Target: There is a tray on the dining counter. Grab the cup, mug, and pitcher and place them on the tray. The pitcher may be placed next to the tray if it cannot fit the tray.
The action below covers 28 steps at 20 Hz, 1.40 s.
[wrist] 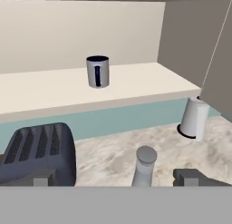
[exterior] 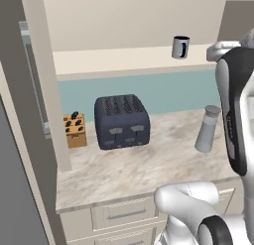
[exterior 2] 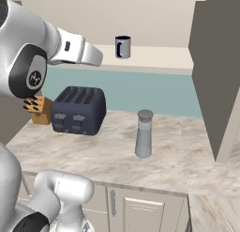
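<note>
Hand [wrist: 118, 177] spread wide above the marble surface [exterior 2: 187, 156], pitcher [exterior 2: 143, 134] upright mid-surface, toaster [exterior 2: 78, 110] near its back left, mug [exterior 2: 123, 47] on the ledge [exterior 2: 154, 57] behind

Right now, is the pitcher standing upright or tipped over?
Upright. The pitcher stands on its base on the marble counter, silvery lid on top, right of the toaster.

Pitcher [exterior 2: 144, 134] right of toaster [exterior 2: 78, 110], mug [exterior 2: 123, 47] on ledge [exterior 2: 159, 57] behind
</note>
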Motion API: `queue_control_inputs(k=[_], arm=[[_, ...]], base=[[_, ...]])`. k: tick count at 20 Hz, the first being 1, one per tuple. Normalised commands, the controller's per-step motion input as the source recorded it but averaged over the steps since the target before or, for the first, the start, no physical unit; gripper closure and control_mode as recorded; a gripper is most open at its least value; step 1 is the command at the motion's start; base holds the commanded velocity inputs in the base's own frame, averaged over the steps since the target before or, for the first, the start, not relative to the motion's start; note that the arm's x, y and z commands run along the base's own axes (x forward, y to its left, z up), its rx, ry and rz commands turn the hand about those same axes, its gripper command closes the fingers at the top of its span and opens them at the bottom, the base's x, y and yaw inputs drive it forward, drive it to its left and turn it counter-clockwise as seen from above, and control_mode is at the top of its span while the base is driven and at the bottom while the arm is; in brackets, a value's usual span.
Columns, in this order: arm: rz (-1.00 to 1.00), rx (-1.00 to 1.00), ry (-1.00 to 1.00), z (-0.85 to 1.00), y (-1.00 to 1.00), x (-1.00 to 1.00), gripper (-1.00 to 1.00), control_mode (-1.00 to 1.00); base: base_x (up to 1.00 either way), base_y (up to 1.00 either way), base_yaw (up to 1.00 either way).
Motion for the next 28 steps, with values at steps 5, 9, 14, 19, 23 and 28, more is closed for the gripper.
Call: queue_control_inputs(k=[5,9,14,19,23,28], arm=[[0.00,0.00,0.00,-0.02,0.02,0.29,-1.00,-1.00],[0.00,0.00,0.00,-0.02,0.04,0.34,-1.00,-1.00],[0.00,0.00,0.00,-0.01,0.01,0.33,-1.00,-1.00],[0.00,0.00,0.00,-0.01,0.00,0.28,-1.00,-1.00],[0.00,0.00,0.00,0.00,0.00,0.25,-1.00,-1.00],[0.00,0.00,0.00,0.00,0.00,0.33,-1.00,-1.00]], base=[[0.00,0.00,0.00],[0.00,0.00,0.00],[0.00,0.00,0.00],[0.00,0.00,0.00],[0.00,0.00,0.00],[0.00,0.00,0.00]])
